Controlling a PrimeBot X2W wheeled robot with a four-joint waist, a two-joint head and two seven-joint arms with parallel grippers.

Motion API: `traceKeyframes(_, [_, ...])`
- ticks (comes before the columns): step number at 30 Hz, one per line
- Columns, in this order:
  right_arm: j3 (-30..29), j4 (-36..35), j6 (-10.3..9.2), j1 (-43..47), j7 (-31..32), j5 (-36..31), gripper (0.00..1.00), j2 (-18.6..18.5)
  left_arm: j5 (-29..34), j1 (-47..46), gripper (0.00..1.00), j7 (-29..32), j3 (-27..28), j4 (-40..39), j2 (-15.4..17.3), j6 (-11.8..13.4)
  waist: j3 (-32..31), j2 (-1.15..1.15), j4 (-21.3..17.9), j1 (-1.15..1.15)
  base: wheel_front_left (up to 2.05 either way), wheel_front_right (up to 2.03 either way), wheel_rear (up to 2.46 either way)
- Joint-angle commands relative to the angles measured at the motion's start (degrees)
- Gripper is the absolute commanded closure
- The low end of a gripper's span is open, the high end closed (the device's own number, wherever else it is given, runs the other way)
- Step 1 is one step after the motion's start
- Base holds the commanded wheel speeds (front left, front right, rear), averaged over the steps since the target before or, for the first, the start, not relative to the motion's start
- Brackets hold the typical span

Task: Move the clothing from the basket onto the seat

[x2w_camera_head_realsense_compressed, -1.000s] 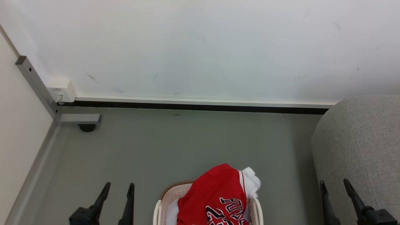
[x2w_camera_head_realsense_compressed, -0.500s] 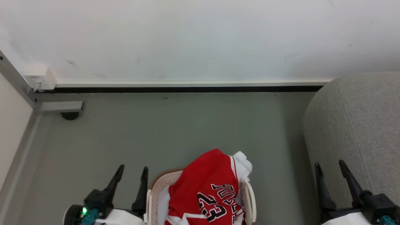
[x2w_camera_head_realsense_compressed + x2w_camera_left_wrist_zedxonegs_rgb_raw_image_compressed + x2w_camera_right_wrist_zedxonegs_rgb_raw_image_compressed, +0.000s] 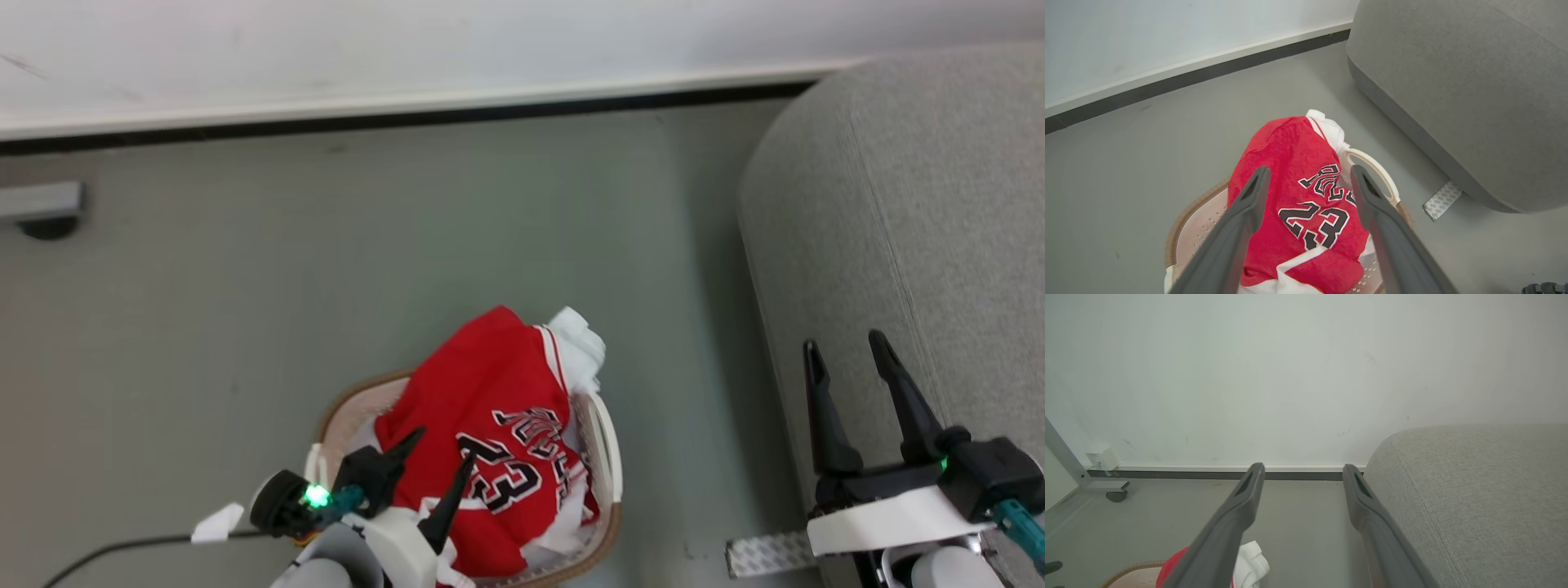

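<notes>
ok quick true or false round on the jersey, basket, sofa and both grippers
1. The jersey lies in the basket. True.
2. The left gripper is shut on the jersey. False: its fingers are spread open over the jersey, gripping nothing.
3. The sofa stands on the robot's right of the basket. True.
4. The jersey shows the number 32. False: it reads 23.
5. The right gripper holds the white garment. False: it is open and empty near the sofa; the white garment sits in the basket beside the jersey.
</notes>
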Motion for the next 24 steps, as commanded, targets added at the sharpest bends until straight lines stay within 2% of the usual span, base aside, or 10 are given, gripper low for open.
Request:
traceKeyframes(1, [0.1,-0.5,-0.12,-1.2,0.0,0.3,0.00,-0.2,-0.8,-1.4,0.00,0.4,-1.1,1.4,0.8,0.1,3.2,0.00,-2.7,-0.01,0.00,0.00,0.00])
traceKeyframes(11, [1.6,-4.1,-0.12,-4.2,0.0,2.4,0.00,-0.2,-9.0,-9.2,0.00,7.1,-14.2,11.8,5.7,0.1,10.6,0.00,-7.3,-0.01,0.00,0.00,0.00])
traceKeyframes(19, [2.2,-5.7,-0.12,-5.2,0.0,3.5,0.00,-0.2,-16.0,-14.2,0.00,11.2,-23.7,13.5,10.2,0.1,15.2,0.00,-8.9,-0.01,0.00,0.00,0.00])
traceKeyframes(24, [3.0,-6.2,-0.12,-5.9,0.0,4.0,0.00,-0.2,-19.5,-17.4,0.00,11.9,-27.8,13.7,12.9,0.1,17.7,0.00,-9.2,-0.01,0.00,0.00,0.00])
